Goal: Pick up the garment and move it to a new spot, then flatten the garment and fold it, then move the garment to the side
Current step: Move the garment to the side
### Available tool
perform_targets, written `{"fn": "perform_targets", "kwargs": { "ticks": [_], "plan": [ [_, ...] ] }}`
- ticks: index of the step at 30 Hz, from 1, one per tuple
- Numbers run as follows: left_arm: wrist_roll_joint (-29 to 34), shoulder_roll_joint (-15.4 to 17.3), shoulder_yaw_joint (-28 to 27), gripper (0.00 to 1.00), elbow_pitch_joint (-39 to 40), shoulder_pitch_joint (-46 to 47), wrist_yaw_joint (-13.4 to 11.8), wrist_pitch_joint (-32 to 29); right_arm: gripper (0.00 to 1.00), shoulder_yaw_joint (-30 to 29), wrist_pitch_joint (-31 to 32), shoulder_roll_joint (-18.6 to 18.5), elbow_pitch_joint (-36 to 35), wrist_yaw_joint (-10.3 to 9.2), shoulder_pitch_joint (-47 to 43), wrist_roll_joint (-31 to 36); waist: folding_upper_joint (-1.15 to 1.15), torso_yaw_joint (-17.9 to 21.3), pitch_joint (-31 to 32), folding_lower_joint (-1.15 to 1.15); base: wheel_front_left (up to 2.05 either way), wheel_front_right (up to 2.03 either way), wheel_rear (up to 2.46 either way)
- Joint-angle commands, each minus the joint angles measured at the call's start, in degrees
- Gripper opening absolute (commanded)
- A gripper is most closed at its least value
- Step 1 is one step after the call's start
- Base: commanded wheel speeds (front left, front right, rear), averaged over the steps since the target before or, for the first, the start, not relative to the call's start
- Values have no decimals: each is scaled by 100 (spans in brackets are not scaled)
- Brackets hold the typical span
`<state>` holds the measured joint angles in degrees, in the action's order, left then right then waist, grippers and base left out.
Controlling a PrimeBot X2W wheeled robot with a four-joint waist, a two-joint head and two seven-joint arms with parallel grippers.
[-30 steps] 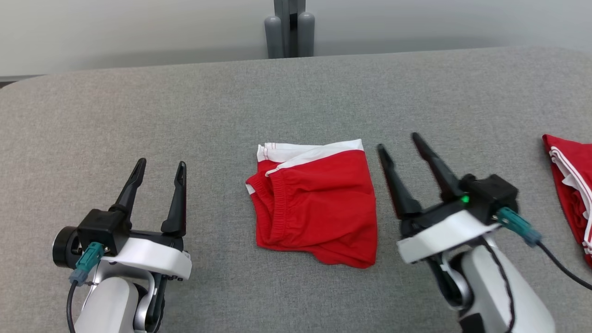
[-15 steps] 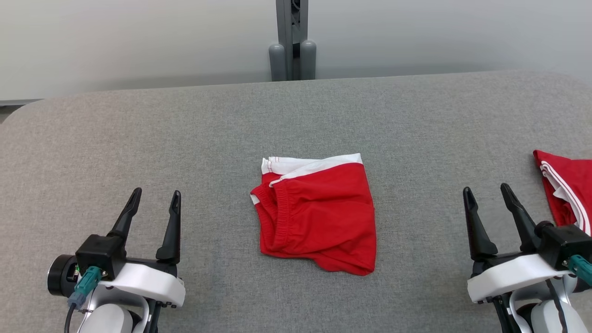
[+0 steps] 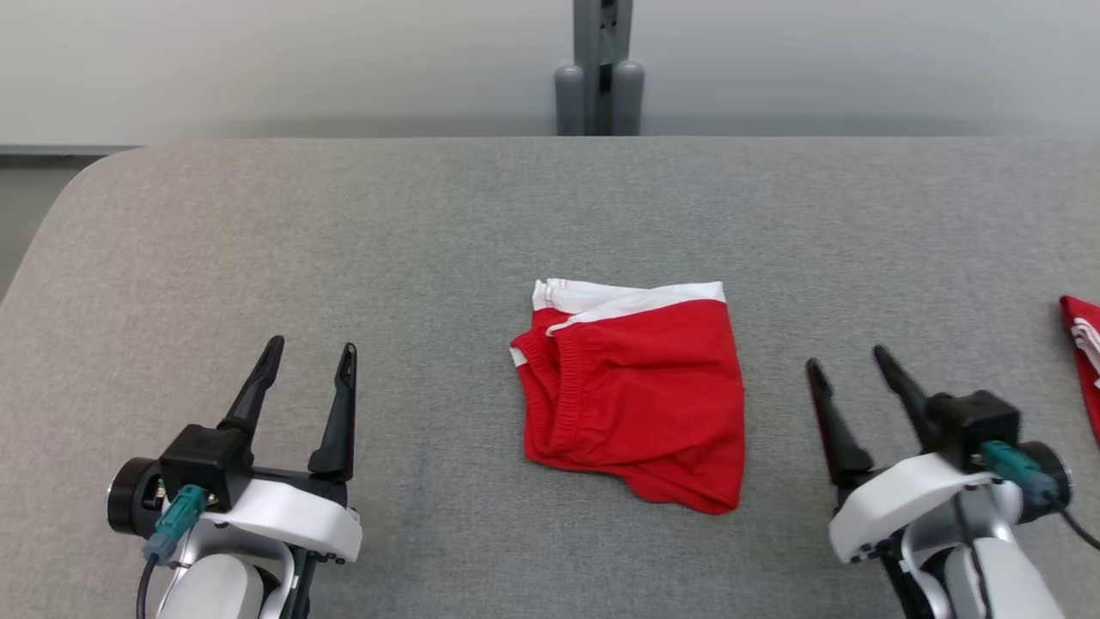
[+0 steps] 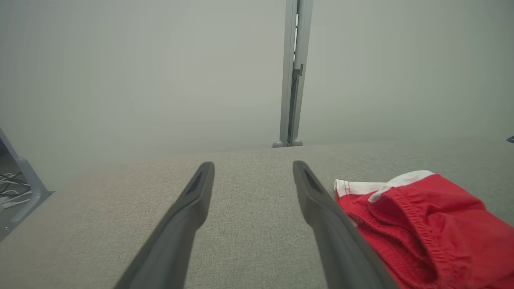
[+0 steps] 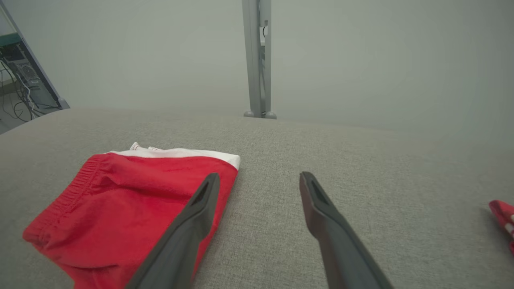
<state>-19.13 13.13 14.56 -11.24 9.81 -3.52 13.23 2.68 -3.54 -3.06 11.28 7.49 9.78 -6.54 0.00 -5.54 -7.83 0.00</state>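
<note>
**Head view.** The garment point(image 3: 632, 400), red with a white band, lies folded at the middle of the table point(image 3: 344, 241). The left gripper point(image 3: 311, 346) stands well apart on its left. The right gripper point(image 3: 846, 358) stands near its right edge. Neither touches it. Both grippers are released, with fingers spread and nothing between them. This view gives the table's rounded left corner and its far edge, with a post point(image 3: 599, 69) behind that edge. A second red cloth point(image 3: 1084, 344) lies at the right border, apart from the right gripper.

**Left wrist view.** This view shows the garment's bunched elastic waistband, close beside one finger. It adds the table's left edge, and beyond it a floor with cables point(image 4: 10, 192). Bare table runs ahead of the fingers to the far edge.

**Right wrist view.** This view shows the garment's smooth right side, its near corner hidden behind one finger. It adds a rack point(image 5: 24, 76) with cables past the table's far left corner. Bare table lies between the garment and the cloth, and ahead to the far edge.
</note>
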Motion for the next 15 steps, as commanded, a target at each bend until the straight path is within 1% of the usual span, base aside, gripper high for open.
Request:
{"fn": "perform_targets", "kwargs": {
  "ticks": [1,7,8,9,14,15],
  "plan": [
    [3,-34,15,100,-24,78,21,36,100,170,146,-53,219,1,100,51,0,-145,-90,0,0,0,0],
    [5,-137,123,100,-161,172,35,68,100,794,271,-42,999,0,288,-138,0,-362,-221,0,0,0,0],
    [5,-154,138,100,-179,179,44,76,100,855,322,-37,1158,0,293,-183,0,-376,-242,0,0,0,0],
    [5,-154,138,100,-179,179,44,76,100,855,322,-37,1158,0,293,-183,0,-376,-242,0,0,0,0],
    [-27,-203,148,100,-286,272,61,104,100,1072,420,-8,1852,0,456,-361,0,-380,-321,0,0,0,0],
    [-29,-207,149,100,-304,284,59,113,60,1138,407,-4,1947,0,464,-418,0,-373,-325,0,0,0,0]
  ]
}}
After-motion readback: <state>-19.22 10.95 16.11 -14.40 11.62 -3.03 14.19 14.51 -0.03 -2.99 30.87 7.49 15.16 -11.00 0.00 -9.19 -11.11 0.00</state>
